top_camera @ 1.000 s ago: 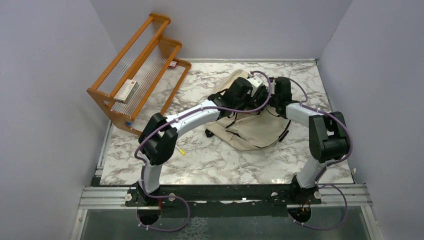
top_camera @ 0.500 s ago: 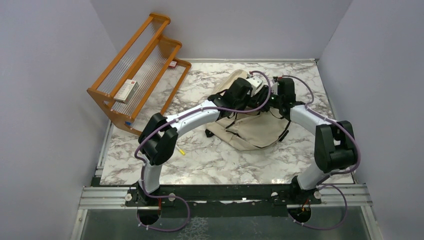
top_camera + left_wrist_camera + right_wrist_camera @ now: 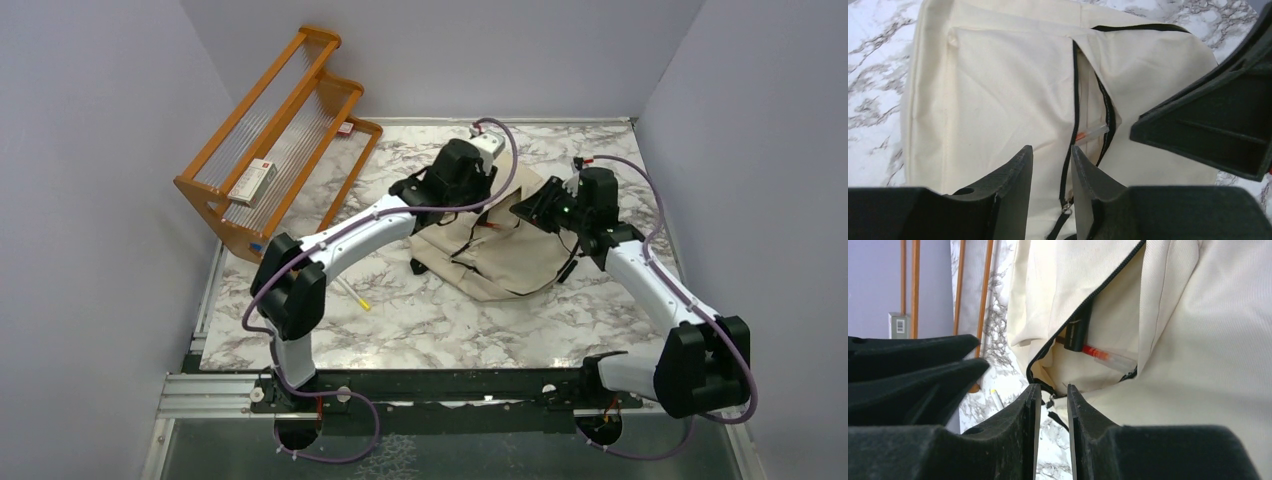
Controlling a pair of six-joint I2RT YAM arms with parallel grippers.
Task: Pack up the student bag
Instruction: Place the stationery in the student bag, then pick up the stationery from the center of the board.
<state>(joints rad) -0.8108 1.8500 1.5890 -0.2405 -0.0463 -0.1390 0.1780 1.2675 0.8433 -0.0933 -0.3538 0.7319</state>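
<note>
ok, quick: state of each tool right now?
Left tool: slightly open, empty, above the student bag.
Right tool: slightly open, nothing visibly held, at the student bag's opening.

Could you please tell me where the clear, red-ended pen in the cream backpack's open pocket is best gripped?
Probably the barrel of the clear, red-ended pen, the part bared in the unzipped gap of the cream canvas backpack. Come straight down through the gap: the pen lies crosswise to it, so a grip closing along the slit should fit.
</note>
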